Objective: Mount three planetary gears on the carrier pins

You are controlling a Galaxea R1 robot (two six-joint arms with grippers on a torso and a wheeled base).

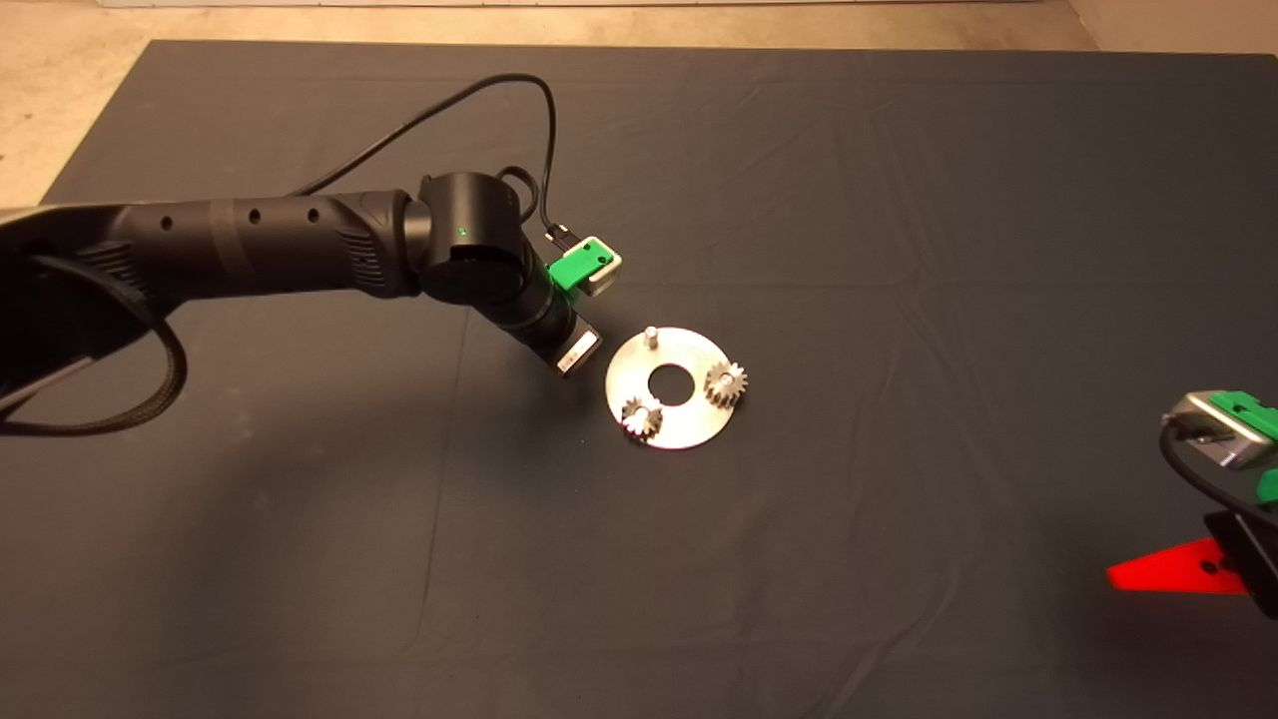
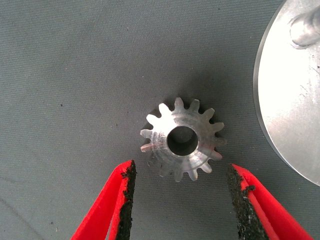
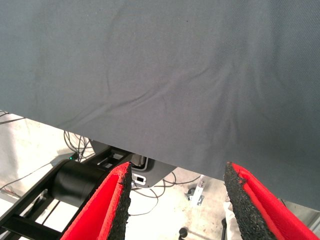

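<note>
The silver disc point(image 1: 671, 387) lies mid-mat with three carrier pins. Two planetary gears point(image 1: 726, 383) point(image 1: 641, 415) sit on two of the pins. The third pin point(image 1: 649, 336), at the disc's far edge, is bare. The third gear point(image 2: 182, 140) lies flat on the mat beside the disc's rim point(image 2: 295, 100); in the head view my left wrist hides it. My left gripper point(image 2: 181, 167) is open just above this gear, one finger on each side, not touching it. The bare pin also shows in the left wrist view point(image 2: 306, 27). My right gripper point(image 1: 1148, 577) is open and parked at the mat's lower right edge.
The dark mat point(image 1: 899, 250) has shallow wrinkles. My left arm point(image 1: 250, 245) reaches in from the left, its cable looping above it. Past the mat's edge, the right wrist view shows the floor with cables and a black frame point(image 3: 75, 185).
</note>
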